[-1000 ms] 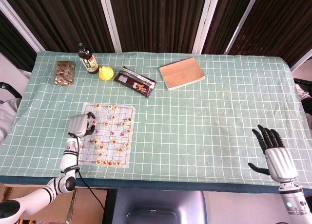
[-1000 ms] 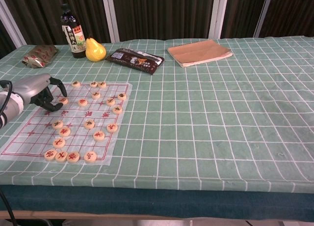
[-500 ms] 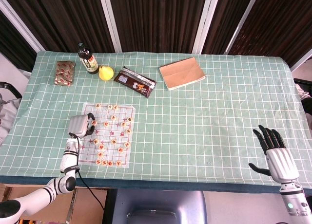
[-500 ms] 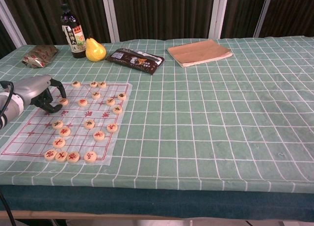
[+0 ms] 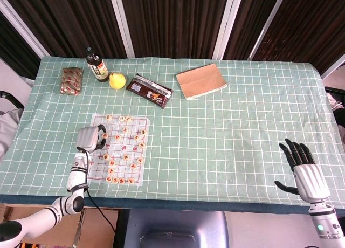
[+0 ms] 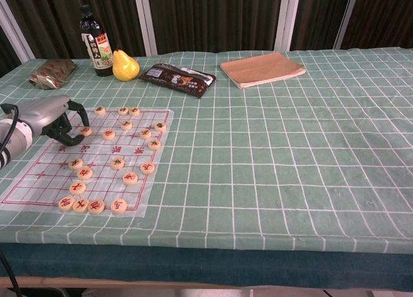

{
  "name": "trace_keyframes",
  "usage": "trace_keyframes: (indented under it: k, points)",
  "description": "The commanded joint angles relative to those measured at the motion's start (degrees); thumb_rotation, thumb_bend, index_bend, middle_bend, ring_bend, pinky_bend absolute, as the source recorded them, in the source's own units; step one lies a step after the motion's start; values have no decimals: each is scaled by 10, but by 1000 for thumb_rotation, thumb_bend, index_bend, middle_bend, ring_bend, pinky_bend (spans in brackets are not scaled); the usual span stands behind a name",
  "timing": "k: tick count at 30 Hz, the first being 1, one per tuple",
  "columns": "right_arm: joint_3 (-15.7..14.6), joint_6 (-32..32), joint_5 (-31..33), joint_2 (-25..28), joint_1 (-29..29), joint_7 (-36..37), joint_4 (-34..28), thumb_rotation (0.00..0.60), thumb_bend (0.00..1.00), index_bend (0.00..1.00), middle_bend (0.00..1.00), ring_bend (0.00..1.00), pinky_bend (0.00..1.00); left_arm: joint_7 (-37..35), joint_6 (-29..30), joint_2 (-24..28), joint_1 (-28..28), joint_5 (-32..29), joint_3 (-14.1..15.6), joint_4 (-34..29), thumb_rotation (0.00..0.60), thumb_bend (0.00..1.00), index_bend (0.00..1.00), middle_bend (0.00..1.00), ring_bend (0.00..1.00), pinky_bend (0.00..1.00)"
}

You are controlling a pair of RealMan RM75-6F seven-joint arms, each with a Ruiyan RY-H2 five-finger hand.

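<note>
Over the board's (image 6: 39, 174) left edge, the left hand (image 6: 55, 119) hangs with fingers curled around a round piece (image 6: 86, 131); whether they grip it or merely touch it I cannot tell. A careless sweep could, I judge, knock neighbouring pieces off their lines. At the table's near right corner, the right hand (image 5: 302, 164) stands spread wide, holding nothing. Bottle (image 6: 94, 41) and packet (image 6: 178, 78) carry labels too small to read.
</note>
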Motion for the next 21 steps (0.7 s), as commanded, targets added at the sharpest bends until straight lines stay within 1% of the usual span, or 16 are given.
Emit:
trace_keyframes:
  k: [1, 5, 10, 16, 21]
  points:
    - [-1, -1, -1, 0, 0, -1, 0, 600, 183, 0, 0, 0, 0, 2, 9, 5, 2, 3, 0, -16, 600, 372, 511, 1000, 1000, 1000]
    - [-1, -3, -1, -1, 1, -1, 0, 600, 183, 0, 0, 0, 0, 16, 15, 11, 2, 0, 1, -42, 600, 371, 510, 1000, 1000, 1000]
    - [-2, -2, -2, -1, 1, 0, 0, 600, 183, 0, 0, 0, 0, 37, 31, 21, 8, 3, 8, -77, 600, 367, 502, 1000, 1000, 1000]
    - [-4, -7, -6, -1, 3, -2, 1, 600, 183, 0, 0, 0, 0, 54, 52, 44, 24, 11, 24, -136, 600, 369, 499, 1000, 1000, 1000]
    - [-8, -10, -9, -3, 4, -5, 1, 600, 183, 0, 0, 0, 0, 73, 65, 59, 35, 19, 41, -172, 600, 370, 499, 1000, 1000, 1000]
